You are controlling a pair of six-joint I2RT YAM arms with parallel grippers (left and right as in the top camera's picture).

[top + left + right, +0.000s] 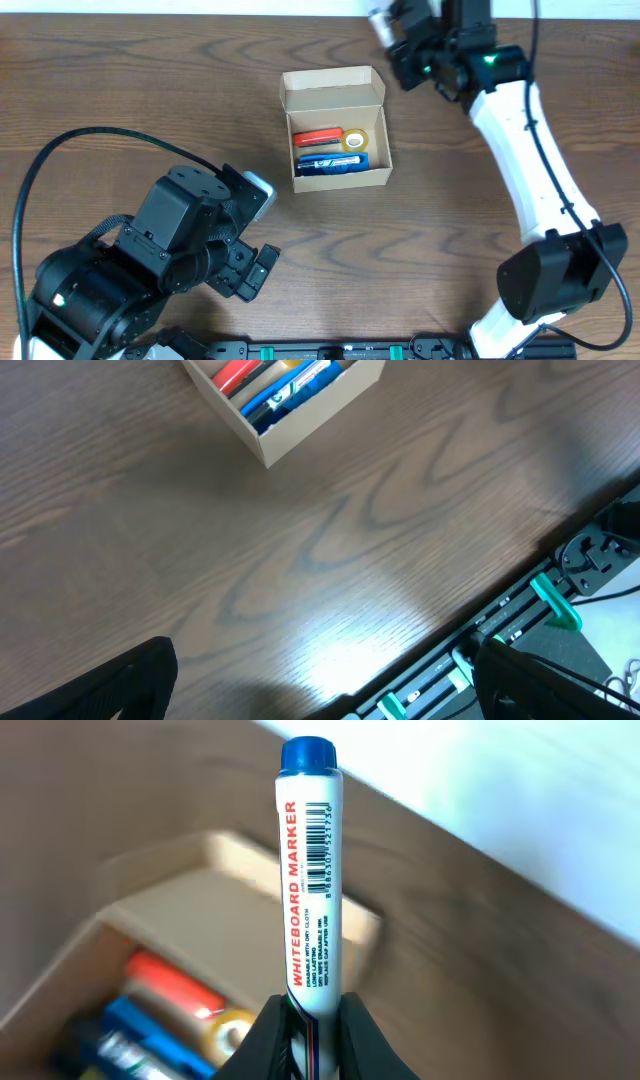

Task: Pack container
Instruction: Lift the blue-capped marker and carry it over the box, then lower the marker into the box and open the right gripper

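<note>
The tan cardboard container (338, 176) stands open at the table's centre, flap lid (332, 93) up at its far side. Inside lie a red marker (318, 137), a blue marker (332, 161) and a yellow tape roll (354, 140). My right gripper (400, 38) is shut on a white whiteboard marker with a blue cap (308, 870), held above the table to the right of and behind the container (150, 920). My left gripper (262, 235) is open and empty at the front left; its view shows the container's corner (290, 405).
The dark wood table (150, 90) runs to a front edge with a black rail and green clips (520, 630). A black cable (60, 150) loops at the left. The right arm's white link (530, 150) spans the right side.
</note>
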